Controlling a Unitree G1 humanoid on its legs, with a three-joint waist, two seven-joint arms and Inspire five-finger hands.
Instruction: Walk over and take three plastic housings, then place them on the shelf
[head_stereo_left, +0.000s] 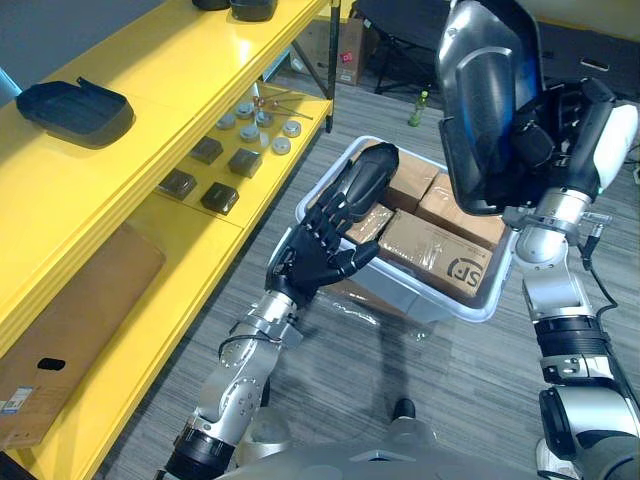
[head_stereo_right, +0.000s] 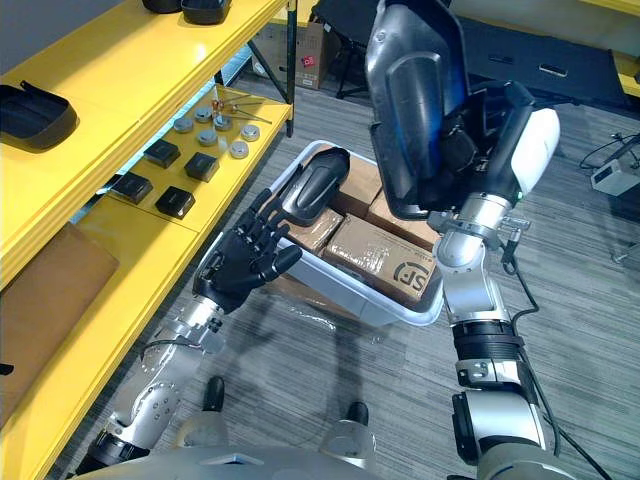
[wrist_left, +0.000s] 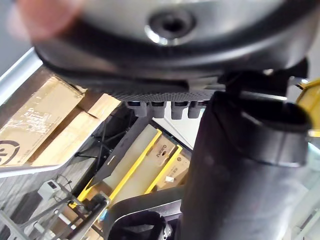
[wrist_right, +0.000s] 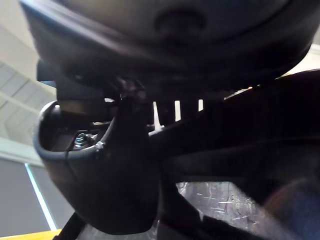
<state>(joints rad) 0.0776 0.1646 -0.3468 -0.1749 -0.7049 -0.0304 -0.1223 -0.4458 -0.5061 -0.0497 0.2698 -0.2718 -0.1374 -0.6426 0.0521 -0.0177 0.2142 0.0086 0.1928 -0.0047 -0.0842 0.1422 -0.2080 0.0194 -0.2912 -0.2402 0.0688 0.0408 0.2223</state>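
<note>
My right hand (head_stereo_left: 565, 125) is shut on a large dark plastic housing (head_stereo_left: 487, 100) and holds it upright, high above the white bin (head_stereo_left: 480, 305). A second dark housing (head_stereo_left: 366, 172) lies tilted on the cardboard boxes at the bin's left end. My left hand (head_stereo_left: 318, 252) is open just outside the bin's near left wall, its straight fingers reaching up to that housing's lower end and the thumb spread sideways. Another housing (head_stereo_left: 75, 108) rests on the yellow shelf's top board (head_stereo_left: 150, 60) at the left.
Cardboard boxes (head_stereo_left: 432, 248) fill the bin. The lower yellow shelf board (head_stereo_left: 150, 330) carries small metal caps (head_stereo_left: 250, 122), dark blocks (head_stereo_left: 220, 197) and a flat cardboard sheet (head_stereo_left: 70, 330). More dark housings (head_stereo_left: 250, 8) sit at the shelf's far end. A green bottle (head_stereo_left: 421, 104) stands on the floor beyond.
</note>
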